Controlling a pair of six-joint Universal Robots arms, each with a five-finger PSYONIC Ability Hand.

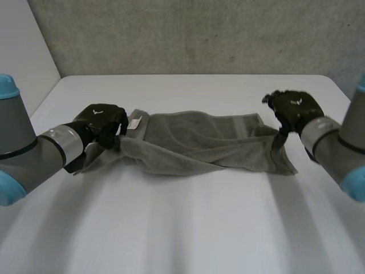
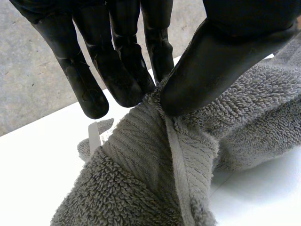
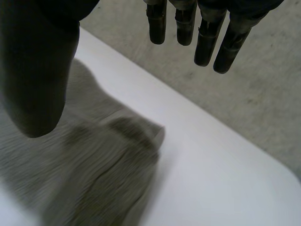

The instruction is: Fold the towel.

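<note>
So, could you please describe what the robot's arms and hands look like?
The left arm and right arm are grey tubes with light-blue joint caps and a silvery wrist band. The left hand and right hand are black, with thick rounded fingers, a broad thumb and a small white mark on the back.

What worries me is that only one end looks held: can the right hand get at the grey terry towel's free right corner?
Probably yes. The right hand hangs open just above that corner of the grey terry towel, thumb and fingers either side, with nothing between.
</note>
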